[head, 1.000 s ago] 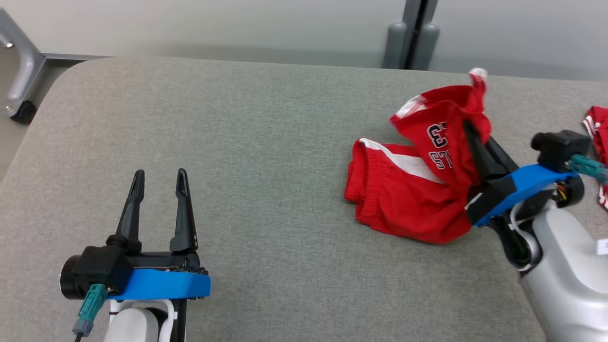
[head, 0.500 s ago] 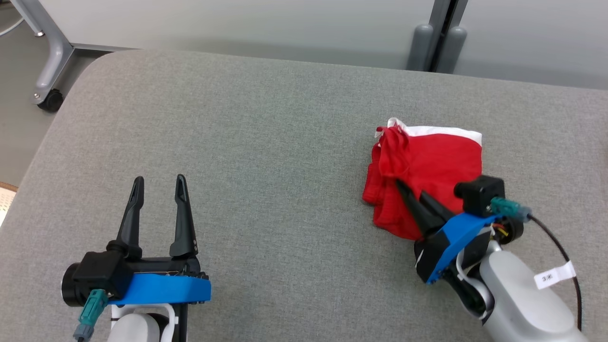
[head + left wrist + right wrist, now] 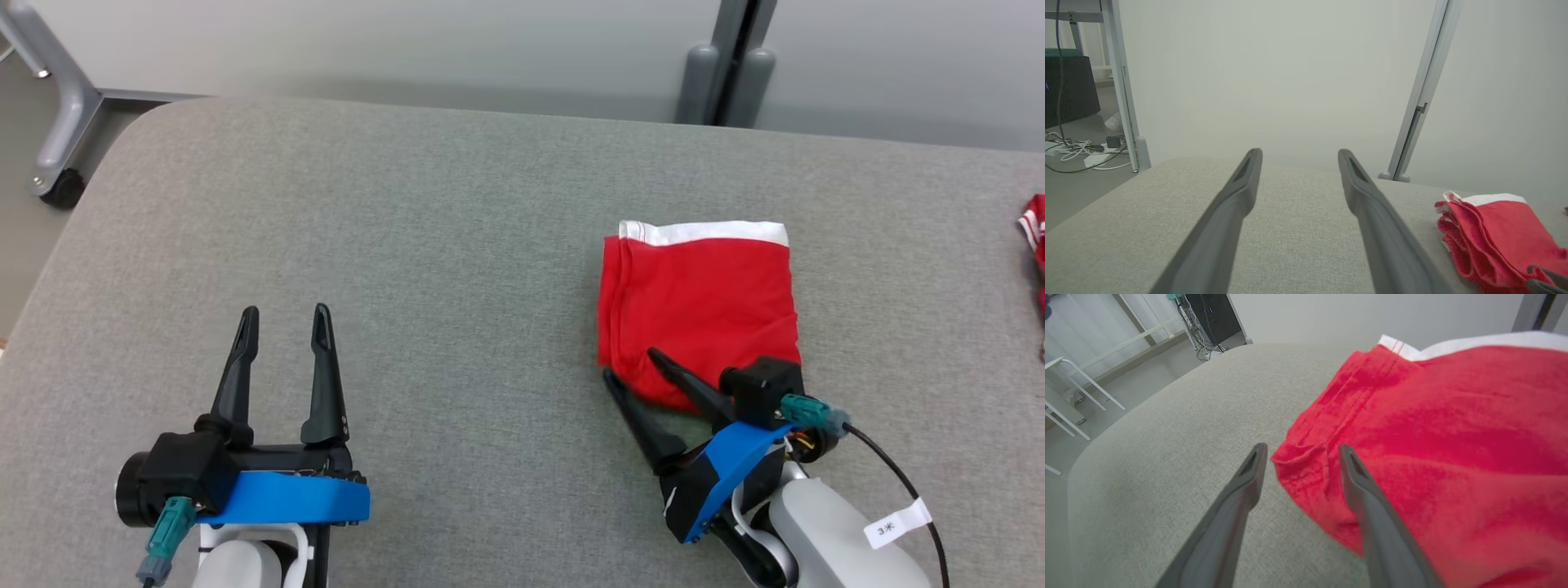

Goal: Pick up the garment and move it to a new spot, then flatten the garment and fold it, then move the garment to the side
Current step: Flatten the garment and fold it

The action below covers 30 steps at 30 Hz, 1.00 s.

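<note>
Opened since the earlier frame, the right gripper [image 3: 630, 363] straddles the near-left corner of the folded garment [image 3: 698, 302], possibly touching it; left gripper [image 3: 286, 310] also spread.

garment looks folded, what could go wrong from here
The open right gripper straddles the near corner of the garment, one finger over the cloth; pulling away could drag it and spoil the fold. The stacked layers at its left edge look loose, so pinching only the top one may unfold it.

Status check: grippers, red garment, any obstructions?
Left gripper open, empty. Right gripper open, straddling near corner of red garment. Garment folded, flat on table. Second red cloth far right, apart.
</note>
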Motion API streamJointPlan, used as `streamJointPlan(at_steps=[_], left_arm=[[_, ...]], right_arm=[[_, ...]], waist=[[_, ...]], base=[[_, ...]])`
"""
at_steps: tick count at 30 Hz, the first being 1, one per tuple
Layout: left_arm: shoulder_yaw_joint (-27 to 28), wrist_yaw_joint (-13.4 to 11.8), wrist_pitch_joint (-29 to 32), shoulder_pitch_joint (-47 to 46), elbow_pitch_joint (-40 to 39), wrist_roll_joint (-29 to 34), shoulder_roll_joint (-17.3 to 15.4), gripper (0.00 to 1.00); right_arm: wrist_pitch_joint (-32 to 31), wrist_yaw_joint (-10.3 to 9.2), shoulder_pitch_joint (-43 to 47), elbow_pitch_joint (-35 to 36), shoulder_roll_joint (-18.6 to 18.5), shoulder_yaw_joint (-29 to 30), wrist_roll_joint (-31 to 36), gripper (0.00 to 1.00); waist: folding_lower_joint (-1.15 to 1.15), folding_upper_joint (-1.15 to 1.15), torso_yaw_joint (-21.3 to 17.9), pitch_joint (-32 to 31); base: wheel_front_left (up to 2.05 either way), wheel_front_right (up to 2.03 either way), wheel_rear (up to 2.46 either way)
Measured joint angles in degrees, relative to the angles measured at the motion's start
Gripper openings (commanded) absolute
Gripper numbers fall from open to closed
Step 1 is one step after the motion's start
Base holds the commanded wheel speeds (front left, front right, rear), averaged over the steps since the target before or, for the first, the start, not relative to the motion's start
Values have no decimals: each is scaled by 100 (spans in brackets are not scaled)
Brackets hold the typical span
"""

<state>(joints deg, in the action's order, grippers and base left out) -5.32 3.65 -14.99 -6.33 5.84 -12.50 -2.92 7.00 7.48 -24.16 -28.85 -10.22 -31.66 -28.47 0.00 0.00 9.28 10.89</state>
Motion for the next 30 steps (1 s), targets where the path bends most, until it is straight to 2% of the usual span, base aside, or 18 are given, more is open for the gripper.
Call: streamJointPlan(at_steps=[4,9,18,24,30], left_arm=[[18,41,0,2,40,38,0,100],[59,79,0,4,96,92,-1,100],[179,123,0,16,238,218,1,100],[302,143,0,74,246,291,0,100],[425,155,0,148,297,352,-24,100]], right_arm=[[248,0,-1,120,-11,-55,118,100],[483,0,27,383,-107,232,257,100],[671,0,488,889,-213,1357,704,100],[614,0,915,1245,-97,2140,911,100],[479,0,1329,1686,34,2653,1189,100]], waist=[[0,0,-126,-58],[0,0,-344,-149],[0,0,-821,-351],[0,0,-1064,-512],[0,0,-1170,-615]], base=[[0,0,0],[0,0,0],[0,0,0],[0,0,0],[0,0,0]])
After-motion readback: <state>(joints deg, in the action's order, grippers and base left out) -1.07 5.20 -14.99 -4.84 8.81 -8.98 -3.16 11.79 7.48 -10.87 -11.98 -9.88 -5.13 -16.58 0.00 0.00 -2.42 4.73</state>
